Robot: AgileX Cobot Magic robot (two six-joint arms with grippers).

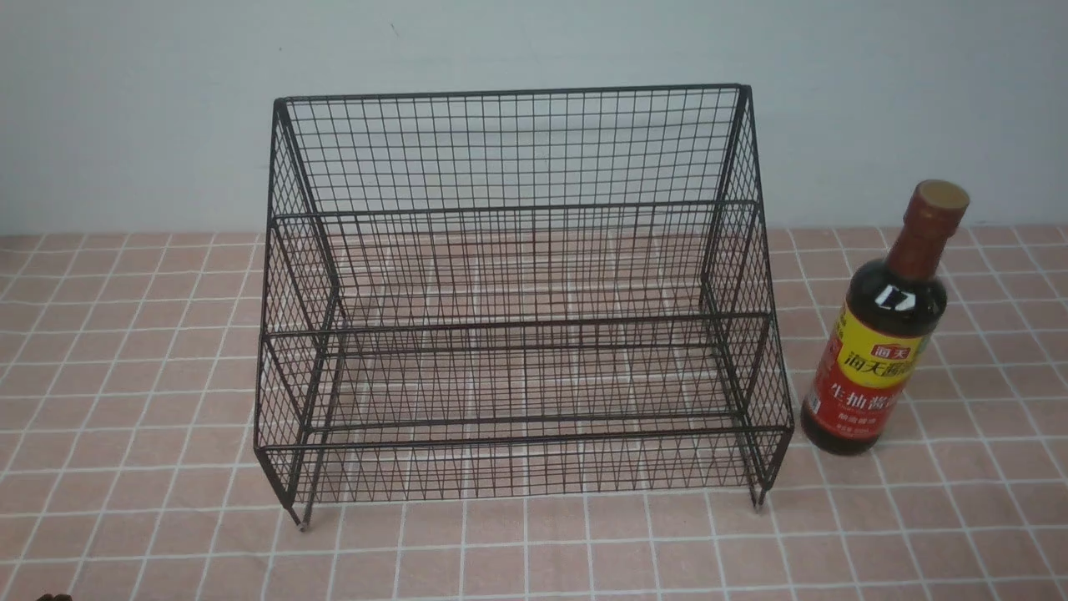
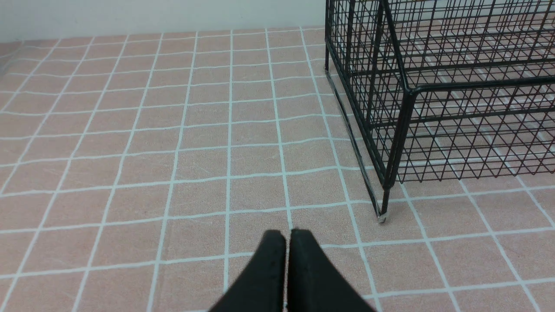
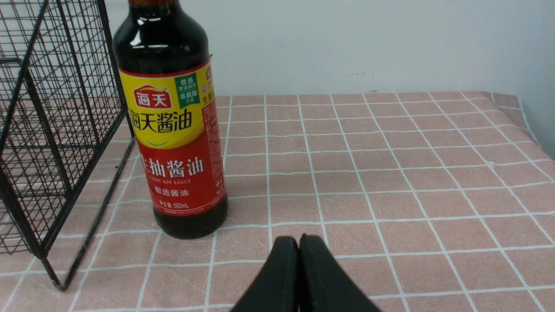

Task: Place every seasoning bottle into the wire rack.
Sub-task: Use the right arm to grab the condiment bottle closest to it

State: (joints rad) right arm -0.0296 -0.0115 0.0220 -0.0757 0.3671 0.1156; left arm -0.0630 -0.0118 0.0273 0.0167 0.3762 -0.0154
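A tall dark seasoning bottle (image 1: 883, 334) with a red neck, tan cap and yellow-and-red label stands upright on the cloth just right of the wire rack (image 1: 517, 300), outside it. The black mesh rack holds nothing on its stepped shelves. In the right wrist view the bottle (image 3: 173, 130) stands a short way ahead of my right gripper (image 3: 299, 239), whose black fingers are pressed together, shut on nothing. In the left wrist view my left gripper (image 2: 288, 234) is shut and empty too, hovering over the cloth near the rack's front left leg (image 2: 382, 208). Neither gripper shows in the front view.
A pink tiled tablecloth (image 1: 167, 417) covers the table. A pale wall (image 1: 534, 50) rises right behind the rack. The cloth's right edge (image 3: 527, 121) shows in the right wrist view.
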